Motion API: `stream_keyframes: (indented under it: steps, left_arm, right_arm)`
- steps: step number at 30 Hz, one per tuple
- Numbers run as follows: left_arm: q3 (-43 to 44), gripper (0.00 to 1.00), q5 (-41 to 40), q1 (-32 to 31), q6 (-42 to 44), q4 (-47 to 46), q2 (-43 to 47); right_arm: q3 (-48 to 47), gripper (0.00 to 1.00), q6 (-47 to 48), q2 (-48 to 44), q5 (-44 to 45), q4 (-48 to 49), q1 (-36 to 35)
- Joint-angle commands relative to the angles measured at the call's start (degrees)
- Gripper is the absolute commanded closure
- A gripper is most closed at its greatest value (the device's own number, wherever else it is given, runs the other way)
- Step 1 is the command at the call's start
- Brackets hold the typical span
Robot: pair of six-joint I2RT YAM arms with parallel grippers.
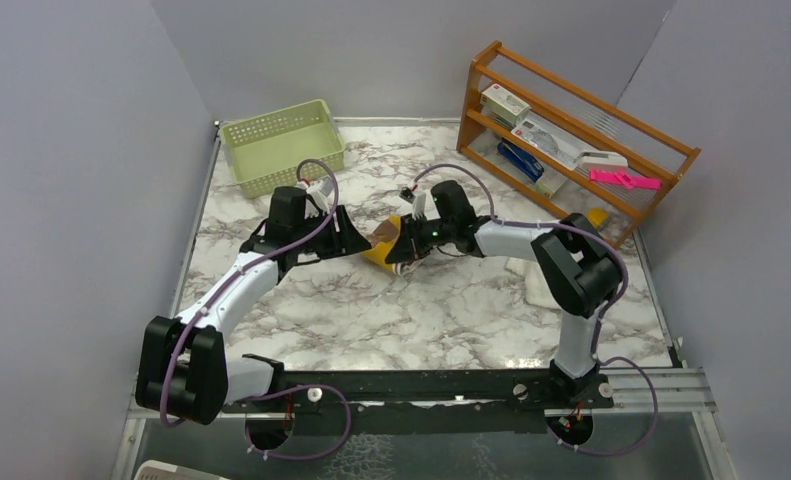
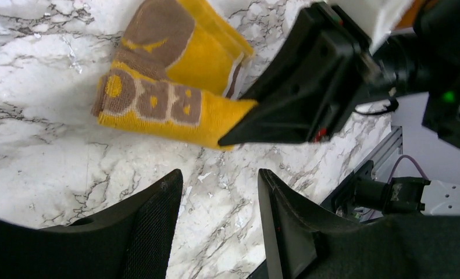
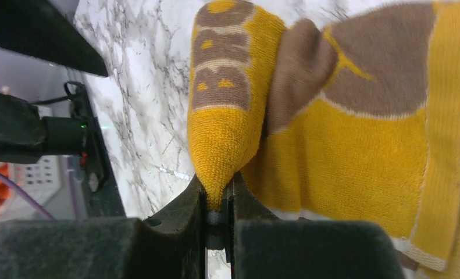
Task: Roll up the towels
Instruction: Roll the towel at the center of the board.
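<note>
Yellow towel (image 3: 343, 151) half rolled. Right claw (image 3: 217, 190) clamped on roll tip only; small bite may slip, roll could flop open. Left claw (image 2: 218, 181) apart, empty, close by.

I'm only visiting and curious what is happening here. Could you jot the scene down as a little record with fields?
Surface: marble-patterned table
Cloth in play: yellow towel, partly folded over, brown pattern showing
Right gripper: shut on a bunched fold of the yellow towel
Left gripper: open, over bare table beside the towel, not touching it
Back left: green basket
Back right: wooden rack holding small items
</note>
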State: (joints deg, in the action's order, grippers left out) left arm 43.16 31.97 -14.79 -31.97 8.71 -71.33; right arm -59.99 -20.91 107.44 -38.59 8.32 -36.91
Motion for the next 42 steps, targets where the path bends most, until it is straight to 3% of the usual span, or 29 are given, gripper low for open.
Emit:
stream_keyframes:
  steps: [1, 9, 19, 26, 32, 34, 35, 37, 40, 42]
  left_arm:
    - [-1.83, 0.47, 0.45, 0.02, 1.02, 0.3, 0.84]
    - [-4.47, 0.46, 2.23, -0.03, -1.74, -5.62, -2.04]
    - [-5.71, 0.47, 3.81, -0.48, -5.34, -14.95, -8.26]
    - [-6.22, 0.48, 3.46, -1.2, -8.42, -26.34, -21.12]
    - [-6.2, 0.48, -0.98, -1.47, -8.96, -29.06, -25.37]
    - [-6.64, 0.48, -2.1, -1.56, -8.55, -29.06, -25.77]
    - [-7.01, 0.48, -2.73, -1.61, -8.35, -28.95, -25.79]
    - [-7.87, 0.48, -3.77, -1.6, -7.98, -28.56, -27.77]
    - [-9.3, 0.48, -5.06, -1.69, -7.62, -28.01, -28.44]
    - [-10.04, 0.48, -5.63, -1.69, -7.51, -27.86, -28.65]
  right_arm:
    - [-3.14, 0.99, -7.58, 7.15, -14.39, -5.92, 3.31]
    - [-4.83, 0.99, -11.56, 13.13, -15.51, -7.32, 4.31]
    - [-0.77, 0.99, -24.22, 16.15, -18.7, 0.73, 6.58]
    - [0.64, 0.99, -25.03, 16.14, -17.91, 1.09, 6.58]
    - [0.56, 0.99, -22.22, 15.15, -17.51, -0.6, 6.58]
    - [0.51, 0.86, -19.87, 14.06, -17.44, -1.31, 6.58]
    - [0.5, 0.7, -18.47, 12.95, -16.84, -1.98, 6.58]
    - [0.15, 0.47, -14.16, 9.9, -13.58, -5.0, 6.61]
    - [-0.92, 0.31, -5.41, 3.87, -3.12, -11.56, 6.23]
    - [-0.36, 0.26, -0.65, -0.52, 7.28, -13.66, 5.58]
